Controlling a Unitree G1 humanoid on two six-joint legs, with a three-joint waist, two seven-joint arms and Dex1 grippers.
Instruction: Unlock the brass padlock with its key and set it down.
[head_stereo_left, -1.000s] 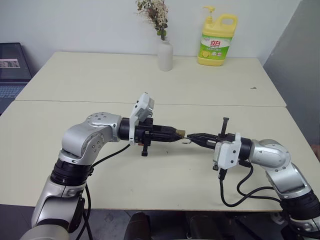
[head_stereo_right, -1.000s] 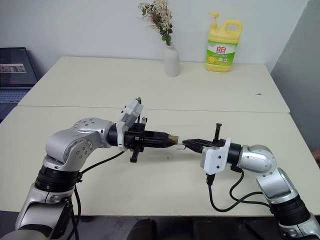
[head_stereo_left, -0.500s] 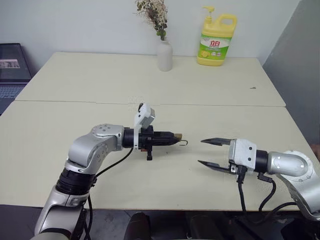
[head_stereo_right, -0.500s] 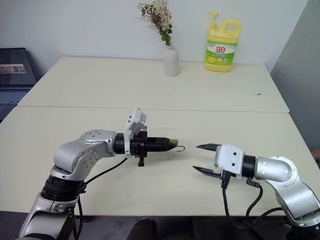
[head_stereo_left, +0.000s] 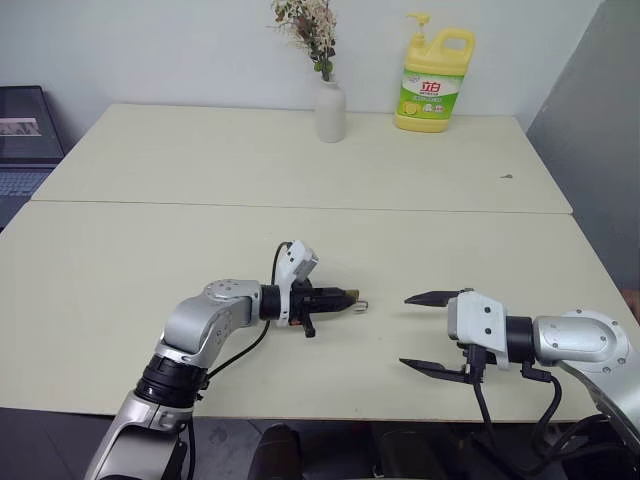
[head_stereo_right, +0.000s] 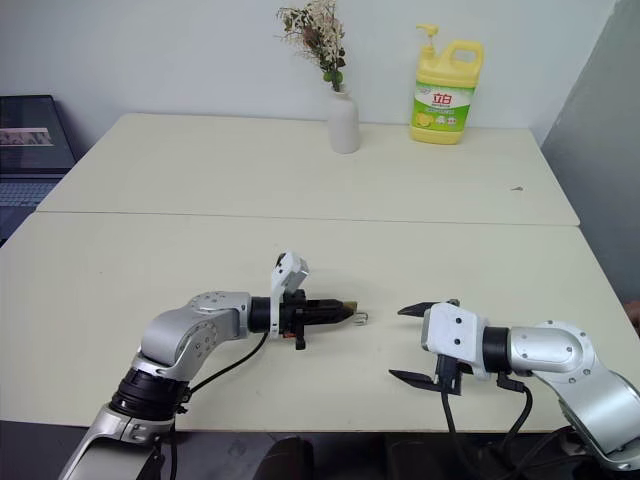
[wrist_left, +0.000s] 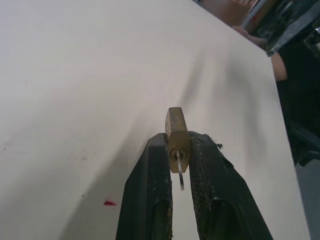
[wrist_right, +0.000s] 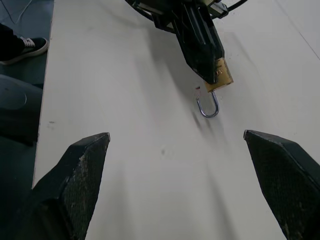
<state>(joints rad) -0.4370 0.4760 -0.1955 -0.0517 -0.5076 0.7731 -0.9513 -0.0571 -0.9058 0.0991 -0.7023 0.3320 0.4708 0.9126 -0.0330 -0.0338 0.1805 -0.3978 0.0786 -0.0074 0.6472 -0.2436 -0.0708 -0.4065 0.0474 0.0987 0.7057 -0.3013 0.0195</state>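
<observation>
L gripper (head_stereo_left: 345, 298), centre of head views, low over the table (head_stereo_left: 150, 250): fingers clamped on the brass padlock (head_stereo_left: 352, 297), pointing toward frame right. L wrist view: lock body pinched between both black fingers (wrist_left: 150, 200), keyhole end facing cam, the key (wrist_left: 180, 172) sitting in the keyhole, thin silver blade sticking out between the fingers. R wrist view: silver shackle hangs off the far end of the padlock, appears swung open on one leg; can't tell for sure. Padlock just above table surface; touching or not, can't tell.

R gripper (head_stereo_left: 428, 332), lower right of head views: jaws spread wide, nothing between them, tips pointing toward frame left at the padlock but well apart from it.

Far table, upper frame: white vase (head_stereo_left: 331, 110) w/ dried flowers, yellow detergent bottle (head_stereo_left: 434, 84) to its right. Laptop (head_stereo_left: 25, 135) at left edge.
</observation>
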